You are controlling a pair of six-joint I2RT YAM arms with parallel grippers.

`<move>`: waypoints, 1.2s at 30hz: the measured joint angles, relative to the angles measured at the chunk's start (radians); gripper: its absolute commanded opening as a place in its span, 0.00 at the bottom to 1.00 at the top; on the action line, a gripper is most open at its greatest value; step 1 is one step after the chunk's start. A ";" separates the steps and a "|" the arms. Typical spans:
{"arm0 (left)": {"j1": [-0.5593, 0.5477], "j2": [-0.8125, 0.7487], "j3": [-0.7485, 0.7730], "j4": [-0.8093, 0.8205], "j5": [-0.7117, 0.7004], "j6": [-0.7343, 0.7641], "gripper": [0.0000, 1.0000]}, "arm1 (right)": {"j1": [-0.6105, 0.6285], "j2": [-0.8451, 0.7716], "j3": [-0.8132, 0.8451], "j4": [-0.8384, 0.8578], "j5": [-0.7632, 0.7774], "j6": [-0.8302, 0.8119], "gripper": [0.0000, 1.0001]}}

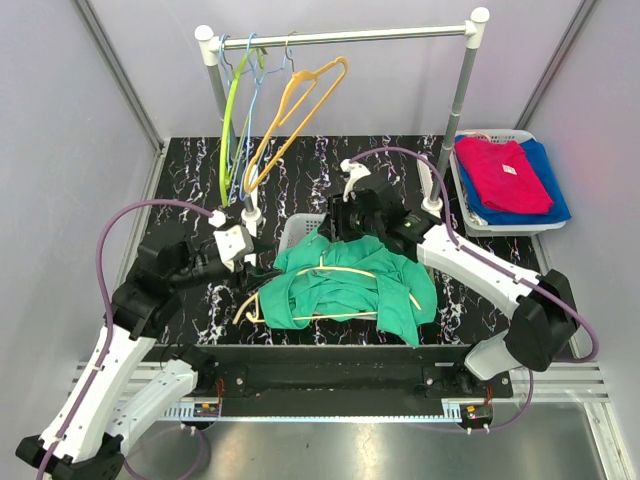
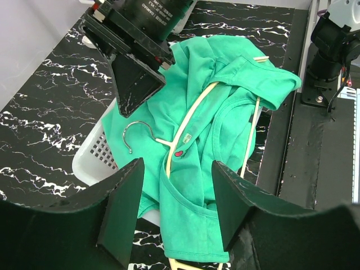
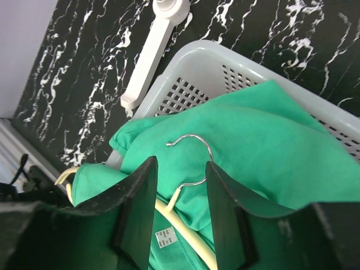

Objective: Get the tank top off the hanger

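Note:
A green tank top point(image 1: 350, 285) lies crumpled on a cream hanger point(image 1: 345, 270) in the middle of the table, partly over a white basket point(image 1: 293, 230). My right gripper point(image 1: 345, 228) is open above the top's far end; in its wrist view the jaws point(image 3: 180, 208) straddle the hanger's metal hook point(image 3: 197, 140) without touching it. My left gripper point(image 1: 262, 262) is open at the top's left side; in its wrist view point(image 2: 177, 208) green fabric point(image 2: 194, 214) and the cream hanger point(image 2: 185, 132) lie below and between the fingers, and the hook point(image 2: 136, 132) shows beyond.
A clothes rail point(image 1: 345, 38) at the back holds green, blue and orange empty hangers point(image 1: 290, 110). A white bin point(image 1: 480, 215) at the back right holds red and blue clothes point(image 1: 505, 175). The rail's white foot point(image 3: 152, 50) lies beside the basket point(image 3: 225, 62).

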 measured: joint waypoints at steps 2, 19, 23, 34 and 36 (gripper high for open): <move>0.000 -0.001 0.000 0.000 0.000 0.000 0.56 | -0.020 0.001 -0.026 0.031 -0.049 0.034 0.45; 0.005 -0.013 -0.001 0.000 0.000 0.000 0.57 | -0.064 0.058 -0.131 0.135 -0.176 0.111 0.45; 0.005 -0.014 -0.001 0.000 0.000 0.000 0.57 | -0.073 0.070 -0.151 0.173 -0.194 0.130 0.33; 0.007 -0.014 -0.001 0.000 0.000 0.000 0.57 | -0.085 0.100 -0.173 0.252 -0.265 0.183 0.02; 0.007 -0.014 -0.001 0.000 0.000 0.000 0.57 | -0.085 0.091 -0.171 0.245 -0.272 0.180 0.02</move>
